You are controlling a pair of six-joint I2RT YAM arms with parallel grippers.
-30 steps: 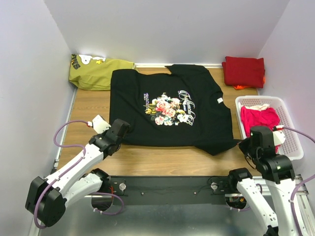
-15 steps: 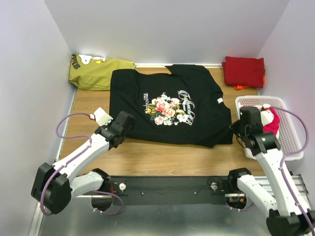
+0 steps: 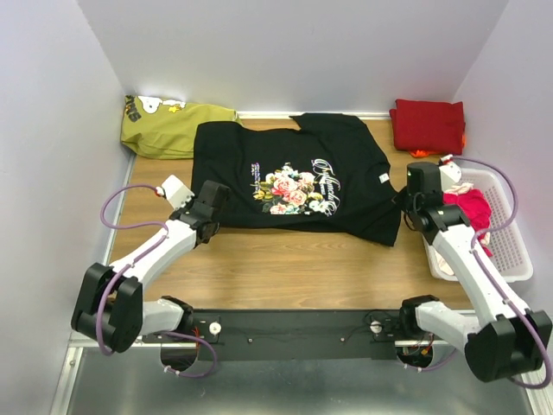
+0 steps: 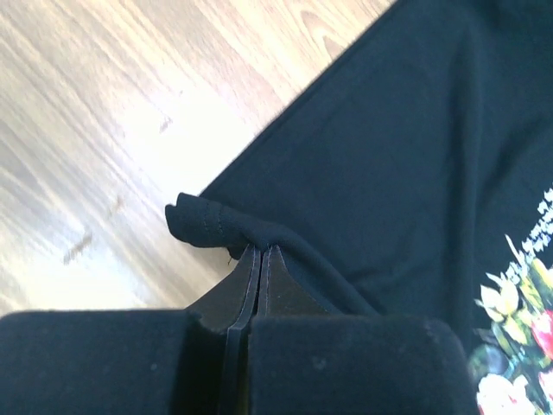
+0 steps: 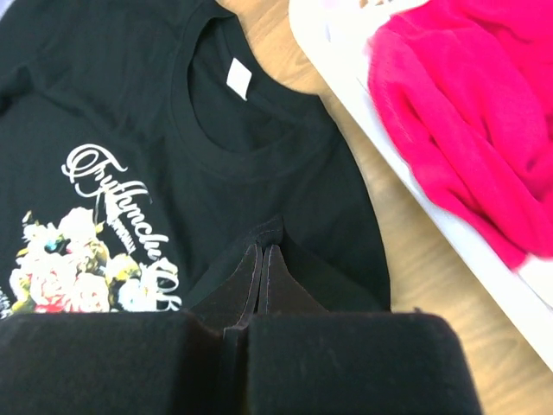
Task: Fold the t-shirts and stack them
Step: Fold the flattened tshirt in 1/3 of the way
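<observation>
Black t-shirt (image 3: pixel 294 186) spread on worktop (image 3: pixel 285 268), print up. Your left fingers (image 4: pixel 238 290) pinch hem corner, right fingers (image 5: pixel 285 290) pinch cloth near collar (both clamped). Soft, light, limp: expect sag; grip seams.

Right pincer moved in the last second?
Yes: the right pincer went toward the back wall, from the white basket's near end to its far end.
</observation>
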